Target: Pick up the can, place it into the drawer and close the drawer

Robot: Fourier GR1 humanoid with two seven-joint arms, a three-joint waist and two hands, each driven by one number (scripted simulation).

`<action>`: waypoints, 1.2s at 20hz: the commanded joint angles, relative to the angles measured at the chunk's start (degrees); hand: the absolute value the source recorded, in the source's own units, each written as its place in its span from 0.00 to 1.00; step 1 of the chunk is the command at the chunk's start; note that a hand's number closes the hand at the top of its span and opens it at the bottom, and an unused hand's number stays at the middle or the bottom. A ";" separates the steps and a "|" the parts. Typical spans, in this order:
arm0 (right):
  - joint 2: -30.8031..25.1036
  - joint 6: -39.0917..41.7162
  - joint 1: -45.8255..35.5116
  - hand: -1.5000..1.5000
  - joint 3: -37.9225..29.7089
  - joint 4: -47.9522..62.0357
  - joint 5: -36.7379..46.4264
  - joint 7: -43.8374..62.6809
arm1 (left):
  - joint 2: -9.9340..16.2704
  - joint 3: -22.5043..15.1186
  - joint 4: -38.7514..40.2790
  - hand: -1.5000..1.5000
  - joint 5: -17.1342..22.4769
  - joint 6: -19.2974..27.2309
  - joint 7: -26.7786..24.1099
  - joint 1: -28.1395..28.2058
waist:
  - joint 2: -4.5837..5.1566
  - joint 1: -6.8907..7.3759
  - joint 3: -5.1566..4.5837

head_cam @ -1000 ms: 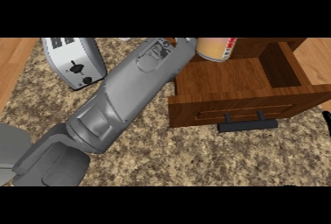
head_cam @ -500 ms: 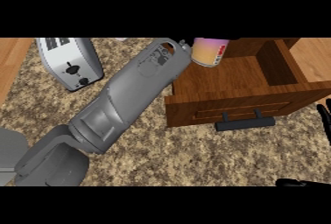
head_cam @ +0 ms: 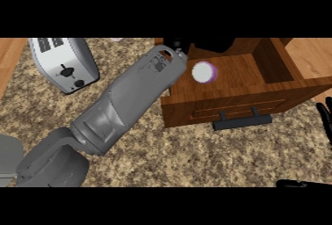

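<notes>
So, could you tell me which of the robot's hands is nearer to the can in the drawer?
Left. The left hand shows just up-left of the can, at the drawer's back-left corner. The right hand rests far off at the view's right edge, beyond the drawer.

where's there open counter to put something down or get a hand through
Bare counter lies below the drawer's handle, between the left forearm and the right hand at the right edge. A narrow strip runs between the toaster and that forearm. Crowded: the open drawer, where the can is tipped over beside the left wrist.
</notes>
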 commanded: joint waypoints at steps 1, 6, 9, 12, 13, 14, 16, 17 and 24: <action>-0.43 -0.75 -1.25 0.00 -0.36 -0.39 0.41 0.86 | -0.01 -0.22 1.93 0.00 1.04 1.49 -0.83 -0.33 | 0.07 0.39 -0.04; 0.23 0.04 -0.93 0.00 0.65 -0.57 -0.40 -0.01 | -0.01 -1.83 1.00 0.00 2.67 4.10 -2.10 1.97 | 0.32 -1.03 0.00; 0.29 -0.82 -1.75 0.00 0.52 0.91 1.41 -1.19 | -0.01 -2.11 0.55 0.00 3.51 4.09 -2.05 0.55 | 0.11 0.11 -0.02; -1.86 -1.25 -3.71 0.00 -0.17 -1.55 2.44 1.07 | -0.01 -1.31 0.30 0.00 5.29 5.29 -3.73 2.47 | 0.18 0.09 -0.09; -2.16 -0.64 -2.33 0.00 1.10 -3.10 5.32 -1.10 | -0.01 -2.39 -0.57 0.00 5.22 7.29 -3.09 2.01 | 0.12 -0.82 -0.06; -3.88 1.20 -0.12 0.00 -0.55 -2.39 5.61 -3.83 | -0.01 -1.08 -0.44 0.00 6.36 6.02 -2.46 1.45 | -0.07 -0.38 -0.03; -5.43 1.37 -0.74 0.00 0.55 -5.42 8.46 -3.14 | -0.01 -1.15 -0.67 0.00 7.06 7.13 -3.12 1.76 | 0.03 -0.81 -0.08; -6.56 0.76 -2.48 0.00 -0.10 -6.69 9.01 -1.54 | -0.01 -1.39 -0.91 0.00 7.46 6.75 -2.86 1.62 | 0.04 -0.72 -0.11; -8.15 -0.04 -4.47 0.00 3.78 -4.14 20.08 -6.20 | -0.01 1.24 -3.07 0.00 11.17 5.42 -6.75 2.12 | -0.40 3.09 -0.14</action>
